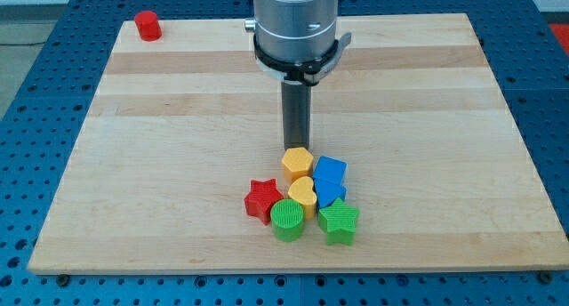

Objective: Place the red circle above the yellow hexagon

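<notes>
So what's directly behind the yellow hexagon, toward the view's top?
My tip stands right behind the yellow hexagon; beyond it is bare wooden board. The hexagon's top edge covers the tip's very end, so contact cannot be confirmed.

The arm [295, 17] ended in a silver-grey cylinder ringed by a black clamp collar [298, 64], from which a straight dark rod [296, 117] descended to my tip [296, 148].

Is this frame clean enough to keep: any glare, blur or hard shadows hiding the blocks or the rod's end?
Camera view: even, soft lighting, no glare on the wooden board; only faint shadows under the blocks. Red circle and yellow hexagon are sharp. My tip sits just above the hexagon, its end partly hidden behind it. The arm housing is cropped at the view's top.
</notes>
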Tool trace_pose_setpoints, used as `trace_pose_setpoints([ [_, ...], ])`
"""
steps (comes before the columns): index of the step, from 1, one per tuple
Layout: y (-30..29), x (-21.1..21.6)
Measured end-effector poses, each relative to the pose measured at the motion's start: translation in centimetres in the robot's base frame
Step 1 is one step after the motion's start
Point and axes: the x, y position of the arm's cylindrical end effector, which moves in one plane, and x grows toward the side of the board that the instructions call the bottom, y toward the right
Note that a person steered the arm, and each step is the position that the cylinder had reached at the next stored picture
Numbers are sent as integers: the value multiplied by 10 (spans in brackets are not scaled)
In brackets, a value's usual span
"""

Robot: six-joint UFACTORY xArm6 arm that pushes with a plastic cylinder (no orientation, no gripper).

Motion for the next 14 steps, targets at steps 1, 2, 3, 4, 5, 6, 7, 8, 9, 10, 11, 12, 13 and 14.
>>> trace_pose_setpoints([
  [1,-5,5],
  [2,-6,8],
  [3,-42,-15],
  [4,-115,-51],
  [5,-204,-109],
  [6,-263,-170],
  [7,-301,-219],
  [8,-300,-244],
  [9,-288,-280],
  [10,-280,-280],
  [11,-228,-279],
  [12,-166,-279],
  [13,-141,-275],
  [14,-165,-280],
])
